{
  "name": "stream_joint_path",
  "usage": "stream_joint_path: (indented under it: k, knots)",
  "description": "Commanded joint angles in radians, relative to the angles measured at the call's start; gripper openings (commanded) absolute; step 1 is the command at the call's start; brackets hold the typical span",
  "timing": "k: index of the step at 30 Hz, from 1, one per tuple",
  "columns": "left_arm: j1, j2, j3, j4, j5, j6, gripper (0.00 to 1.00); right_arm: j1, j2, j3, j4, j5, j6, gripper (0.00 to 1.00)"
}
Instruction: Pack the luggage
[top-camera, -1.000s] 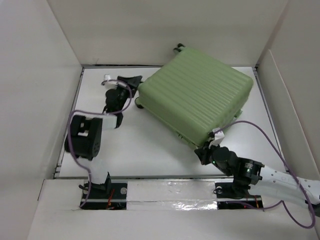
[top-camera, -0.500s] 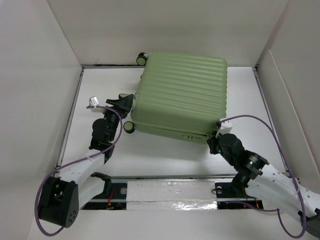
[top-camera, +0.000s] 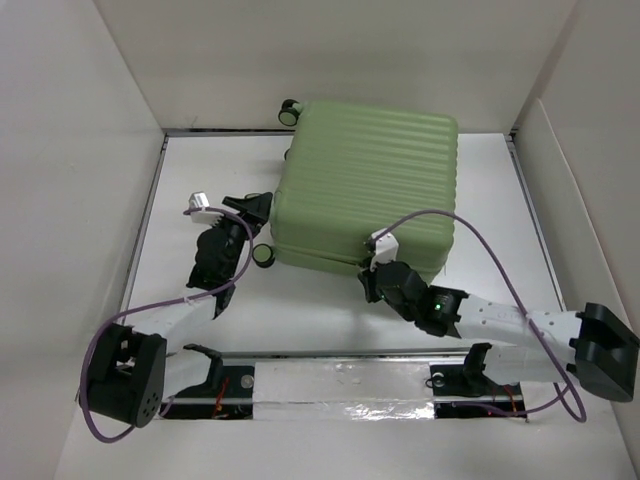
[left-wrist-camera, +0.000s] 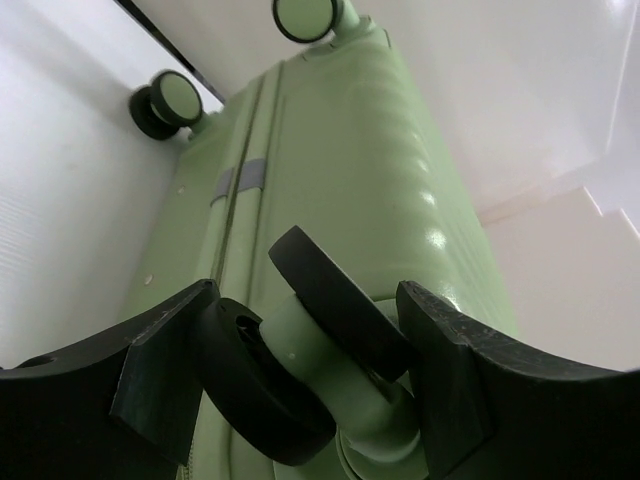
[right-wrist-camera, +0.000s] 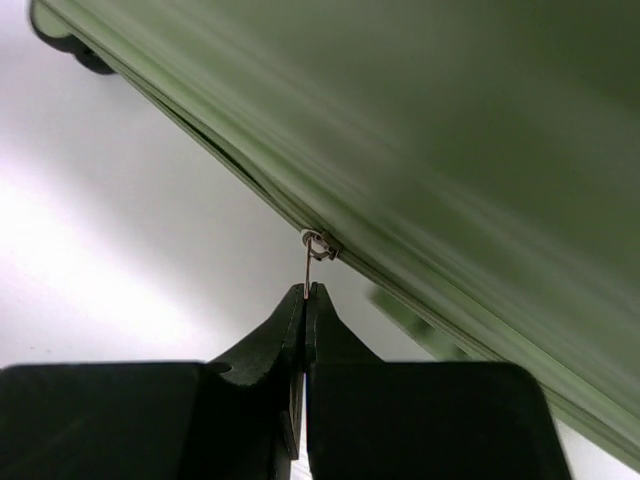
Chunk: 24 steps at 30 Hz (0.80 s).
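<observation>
The luggage (top-camera: 368, 180) is a pale green ribbed suitcase lying flat and closed at the back of the table. My left gripper (top-camera: 260, 212) is at its left end, jaws clamped on either side of a black double wheel (left-wrist-camera: 300, 370). Two more wheels (left-wrist-camera: 303, 15) show at the far end. My right gripper (top-camera: 368, 266) is at the front edge, shut on the thin metal zipper pull (right-wrist-camera: 311, 262), which hangs from the slider on the zipper seam (right-wrist-camera: 230, 165). The lining is hidden.
White walls enclose the table on the left, back and right (top-camera: 575, 170). Another wheel (top-camera: 263, 256) sits at the case's front left corner. A purple cable (top-camera: 450, 215) loops over the case's front right part.
The luggage swung from a diagonal lie to square with the table. My right gripper moved left along the front seam from the right corner. My left arm stayed by the left end.
</observation>
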Motion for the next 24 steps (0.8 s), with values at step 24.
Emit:
stream_joint_path:
  k: [24]
  knots:
    - [-0.615, 0.245, 0.426, -0.168, 0.16, 0.249, 0.0, -0.045, -0.341, -0.139, 0.228, -0.332, 0.083, 0.0]
